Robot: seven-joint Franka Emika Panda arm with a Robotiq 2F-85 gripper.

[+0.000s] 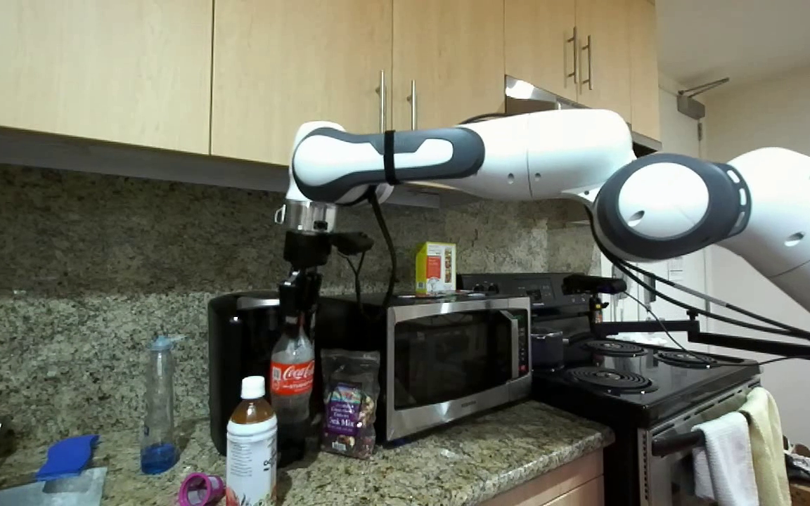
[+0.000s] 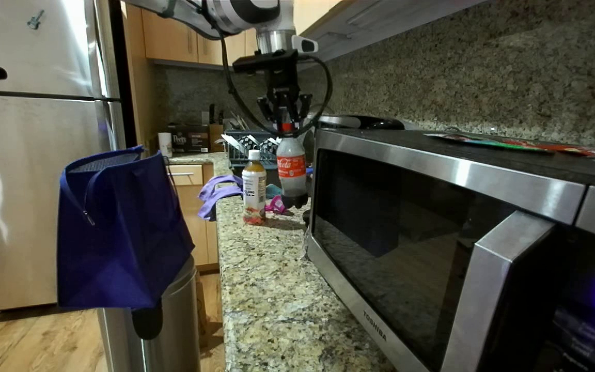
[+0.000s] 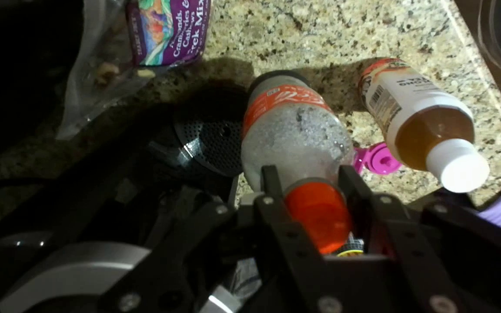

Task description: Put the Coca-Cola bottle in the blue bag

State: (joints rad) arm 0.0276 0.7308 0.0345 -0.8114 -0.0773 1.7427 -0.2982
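The Coca-Cola bottle, with red cap and red label, shows in both exterior views (image 1: pixel 292 378) (image 2: pixel 291 166). It is roughly upright, with dark liquid at its bottom. My gripper (image 1: pixel 298 306) (image 2: pixel 286 114) is above it, pointing down. In the wrist view the fingers (image 3: pixel 309 174) are shut around the bottle's neck and cap, and the bottle (image 3: pixel 294 134) hangs below them. Its base looks slightly above the counter. The blue bag (image 2: pixel 116 232) stands with its top open on a steel bin beside the counter, apart from the gripper. The bag's inside bottom is hidden.
A white-labelled tea bottle (image 1: pixel 252 450) stands close to the Coca-Cola bottle. A trek mix bag (image 1: pixel 350 411), a microwave (image 1: pixel 461 365) and a black appliance (image 1: pixel 236 372) are beside it. A pink cup (image 1: pixel 201 487) and a clear bottle (image 1: pixel 159 414) are nearby. Cabinets (image 1: pixel 292 70) hang above.
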